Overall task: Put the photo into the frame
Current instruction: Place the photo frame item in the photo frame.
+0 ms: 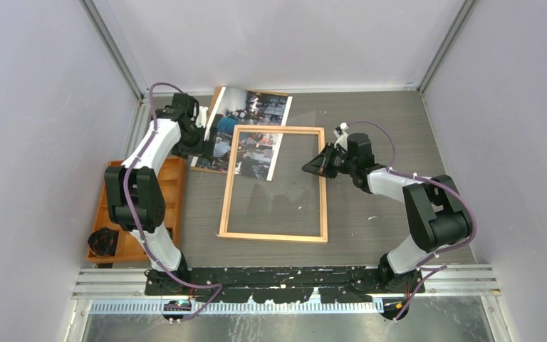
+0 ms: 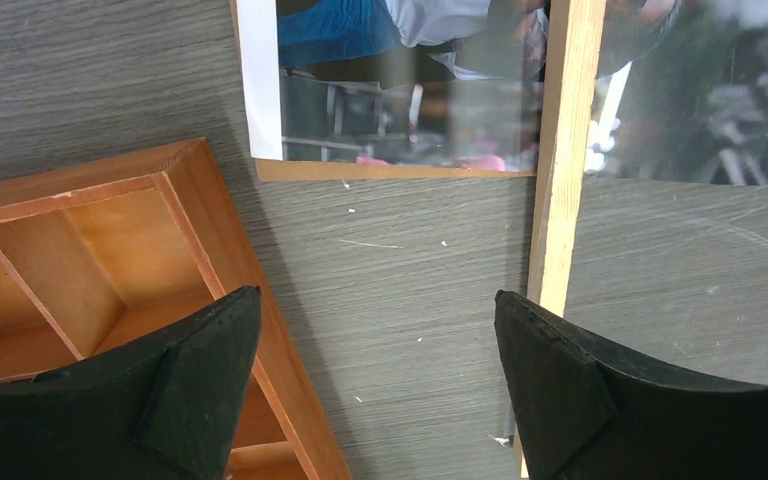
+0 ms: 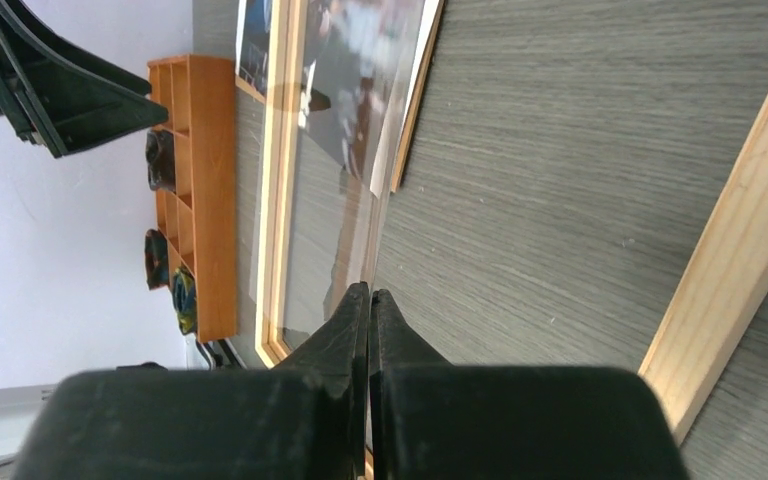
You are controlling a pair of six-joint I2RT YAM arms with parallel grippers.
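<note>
Wood frame [image 1: 273, 236] overlapping photo [image 1: 253, 114] | right fingers [image 3: 340, 340] pinching clear sheet [image 3: 340, 230]

photo [image 1: 253, 110]: blue, white, dark | frame [image 1: 272, 236]: light orange | sheet [image 3: 345, 240]: clear

The frame [image 1: 228, 184] hides strips of the photo [image 1: 256, 110]; items in the tray [image 1: 173, 187] are indistinct.

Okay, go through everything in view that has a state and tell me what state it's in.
photo: face up, one corner under the frame, not yet in it.
frame: lying flat, overlapping the photo.
clear sheet: pinched at its edge by the right gripper.
left gripper: open, holding nothing.
right gripper: shut on the clear sheet.
tray: some compartments hold dark items.
</note>
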